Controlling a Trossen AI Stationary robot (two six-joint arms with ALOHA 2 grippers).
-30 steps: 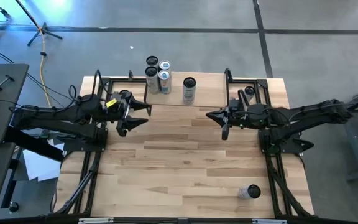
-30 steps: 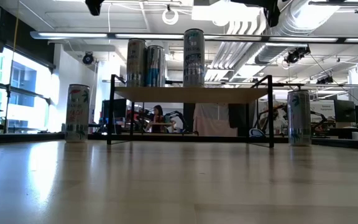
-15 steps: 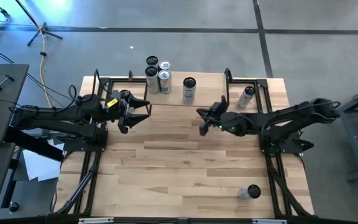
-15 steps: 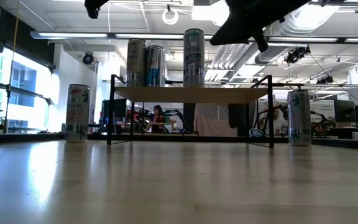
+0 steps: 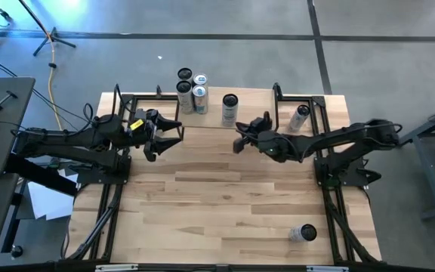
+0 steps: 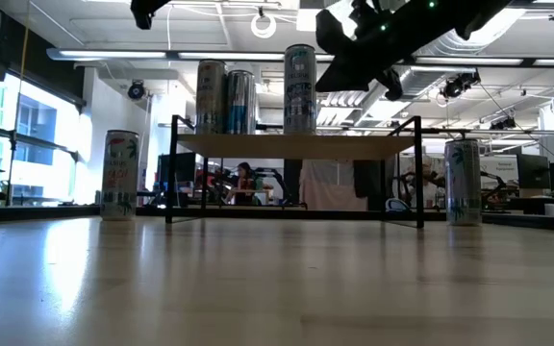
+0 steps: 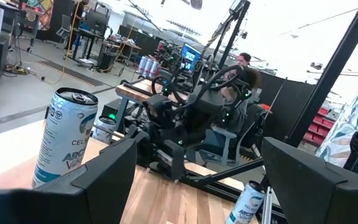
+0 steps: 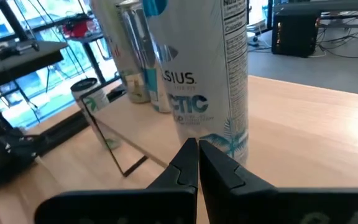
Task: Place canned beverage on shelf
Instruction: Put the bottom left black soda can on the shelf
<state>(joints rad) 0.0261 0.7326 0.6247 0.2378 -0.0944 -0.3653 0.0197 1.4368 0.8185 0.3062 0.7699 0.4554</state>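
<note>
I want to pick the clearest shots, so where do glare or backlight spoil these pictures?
Low view: bright windows and ceiling lights behind silhouette the dark right gripper above the small light-wood shelf on black legs, and the wooden tabletop shows sheen. Left wrist view: background blown white. High view: evenly lit.

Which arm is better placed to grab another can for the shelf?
Probably left: the left gripper has open jaws, with a can close ahead. The right gripper is shut, beside the shelf.
</note>
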